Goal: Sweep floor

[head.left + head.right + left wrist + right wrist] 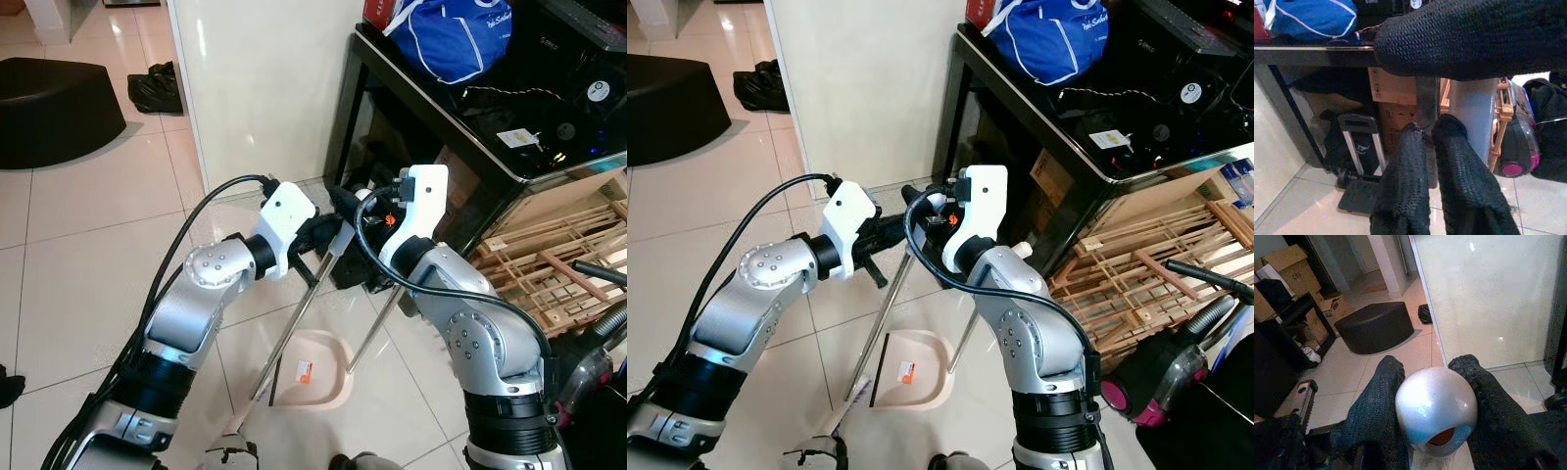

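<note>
My right gripper (331,231) is shut on the upper end of a silver broom handle (294,323). The handle slants down toward me, and its pale brush end (233,429) rests on the tiled floor. A pink dustpan (315,380) lies flat on the tiles just right of the broom. Its thin metal handle (374,331) rises behind my right arm to a free end. Between the right fingers (1376,396) sits the broom's rounded silver handle end (1436,406). Both grippers are close together at chest height in front of a black table.
A black table (460,127) carries a blue bag (453,37) and electronics, with a folded trolley (1359,161) under it. Wooden racks (549,264) and a pink-and-black vacuum (1161,377) stand at the right. A cream wall (265,88) is ahead. A black ottoman (54,108) and a black bag (157,88) lie at the far left.
</note>
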Tool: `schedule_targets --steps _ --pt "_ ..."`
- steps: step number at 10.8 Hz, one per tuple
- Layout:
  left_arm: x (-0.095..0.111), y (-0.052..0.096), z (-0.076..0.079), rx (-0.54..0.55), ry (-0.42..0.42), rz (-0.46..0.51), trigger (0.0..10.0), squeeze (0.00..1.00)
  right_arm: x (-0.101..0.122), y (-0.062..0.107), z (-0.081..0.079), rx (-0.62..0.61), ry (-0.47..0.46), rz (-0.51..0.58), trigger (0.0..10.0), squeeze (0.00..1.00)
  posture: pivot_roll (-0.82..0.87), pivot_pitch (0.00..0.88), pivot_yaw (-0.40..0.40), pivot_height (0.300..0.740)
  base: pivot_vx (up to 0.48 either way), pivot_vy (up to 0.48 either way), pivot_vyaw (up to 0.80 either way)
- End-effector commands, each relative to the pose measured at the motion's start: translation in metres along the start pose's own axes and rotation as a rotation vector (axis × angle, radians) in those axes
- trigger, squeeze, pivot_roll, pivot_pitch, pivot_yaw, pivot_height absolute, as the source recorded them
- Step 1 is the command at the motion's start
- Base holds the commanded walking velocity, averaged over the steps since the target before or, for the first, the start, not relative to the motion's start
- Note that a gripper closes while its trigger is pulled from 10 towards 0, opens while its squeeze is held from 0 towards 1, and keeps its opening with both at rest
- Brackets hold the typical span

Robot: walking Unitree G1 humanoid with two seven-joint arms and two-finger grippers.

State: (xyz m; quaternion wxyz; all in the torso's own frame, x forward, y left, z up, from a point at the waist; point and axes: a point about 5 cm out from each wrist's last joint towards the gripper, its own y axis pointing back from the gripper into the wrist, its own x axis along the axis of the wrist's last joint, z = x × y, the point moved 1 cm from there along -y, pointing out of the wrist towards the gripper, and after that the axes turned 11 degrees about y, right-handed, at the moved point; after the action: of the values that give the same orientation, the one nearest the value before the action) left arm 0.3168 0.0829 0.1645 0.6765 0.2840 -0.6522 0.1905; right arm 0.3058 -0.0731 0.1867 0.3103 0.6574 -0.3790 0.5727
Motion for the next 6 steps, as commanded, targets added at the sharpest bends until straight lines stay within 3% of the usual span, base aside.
schedule_targets --steps 1,2,6 --pt "0.002 -0.003 0.012 -0.057 0.003 0.004 10.0 1.0 0.012 -0.001 -0.002 0.021 -0.01 0.042 0.0 0.0 0.15 0.091 -0.11 0.74 0.0 0.0 0.0" --pt "0.005 -0.001 0.021 -0.108 0.008 -0.005 10.0 1.0 0.011 -0.001 -0.002 0.018 -0.011 0.042 0.0 0.0 0.15 0.095 -0.11 0.74 0.0 0.0 0.0" --pt "0.005 0.0 0.03 -0.171 0.024 -0.041 10.0 1.0 0.011 -0.002 -0.002 0.018 -0.015 0.043 0.0 0.0 0.15 0.092 -0.111 0.74 0.0 0.0 0.0"
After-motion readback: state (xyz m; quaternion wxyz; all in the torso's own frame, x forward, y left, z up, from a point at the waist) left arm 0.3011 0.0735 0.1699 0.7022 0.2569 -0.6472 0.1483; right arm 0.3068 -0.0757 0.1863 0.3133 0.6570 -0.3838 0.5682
